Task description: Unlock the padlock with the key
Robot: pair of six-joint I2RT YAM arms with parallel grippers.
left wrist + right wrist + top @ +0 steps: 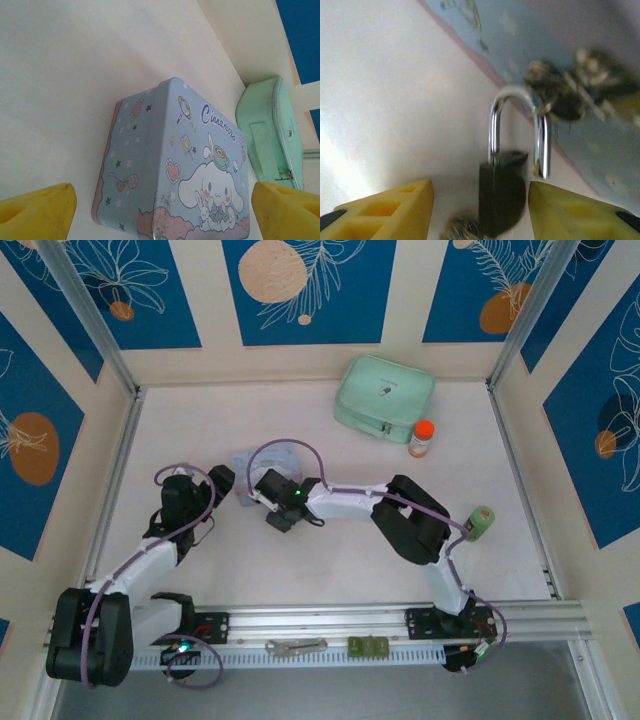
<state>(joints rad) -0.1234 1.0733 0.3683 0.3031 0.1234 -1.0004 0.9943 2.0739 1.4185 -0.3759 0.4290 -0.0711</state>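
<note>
The right gripper (480, 197) is loose, not squeezing. The padlock (504, 192) sits between its fingers, one end of its loop out. The left gripper (162, 202) is spread wide, with the blue tin (170, 160) just ahead.

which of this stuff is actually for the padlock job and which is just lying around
For the job: blue tin, padlock; possible key, blurry at its base.
Lying about: mint pouch, orange-capped bottle, green roll, wrench-like tool.
</note>
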